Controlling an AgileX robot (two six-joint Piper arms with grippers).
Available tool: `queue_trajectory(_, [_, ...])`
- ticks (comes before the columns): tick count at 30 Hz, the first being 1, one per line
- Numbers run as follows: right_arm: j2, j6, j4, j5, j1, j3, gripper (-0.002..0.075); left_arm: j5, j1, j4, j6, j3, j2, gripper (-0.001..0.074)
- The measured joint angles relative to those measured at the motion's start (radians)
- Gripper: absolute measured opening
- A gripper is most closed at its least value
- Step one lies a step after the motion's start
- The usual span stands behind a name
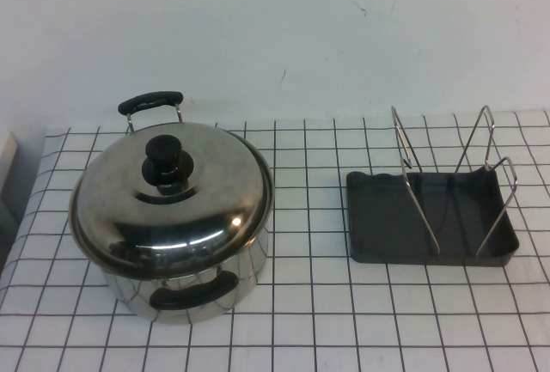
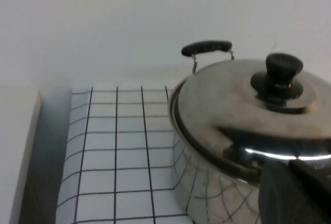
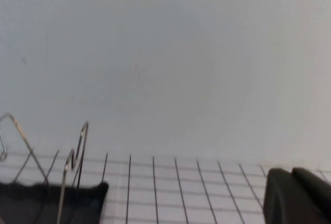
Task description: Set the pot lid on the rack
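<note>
The pot lid (image 1: 172, 196), shiny domed steel with a black knob (image 1: 168, 162), sits on a deep steel pot (image 1: 185, 290) at the left of the table. It also shows in the left wrist view (image 2: 243, 110). The rack (image 1: 430, 217), a dark grey tray with silver wire loops (image 1: 412, 174), stands at the right, empty; part of it shows in the right wrist view (image 3: 49, 200). My left gripper (image 2: 297, 190) is shut and empty, in front of the pot and still away from it, at about the lid's height. My right gripper (image 3: 297, 195) is shut and empty, apart from the rack. Neither arm shows in the high view.
A white cloth with a black grid (image 1: 309, 320) covers the table. A white wall (image 1: 275, 28) stands right behind it. The pot's black handles stick out at the back (image 1: 150, 100) and front (image 1: 193, 290). The table's left edge (image 2: 36, 146) drops off beside the pot.
</note>
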Motion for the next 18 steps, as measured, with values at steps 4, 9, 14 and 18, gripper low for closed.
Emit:
queue_trajectory(4, [0.000,-0.201,0.104,0.135,0.000,0.000,-0.0003,0.027,0.000,-0.095,0.236,-0.093,0.191,-0.0002])
queue_trajectory(9, [0.000,-0.484,0.311,0.207,0.000,0.000,-0.0003,-0.025,0.000,-0.376,0.547,-0.200,0.448,-0.0002])
queue_trajectory(14, [0.000,-0.589,0.373,0.214,0.000,0.000,-0.0003,-0.047,0.000,-0.673,0.906,-0.288,0.677,0.0006])
queue_trajectory(18, [0.000,-0.599,0.381,0.214,0.000,0.000,-0.0003,-0.037,0.000,-0.975,1.277,-0.355,0.832,0.0138])
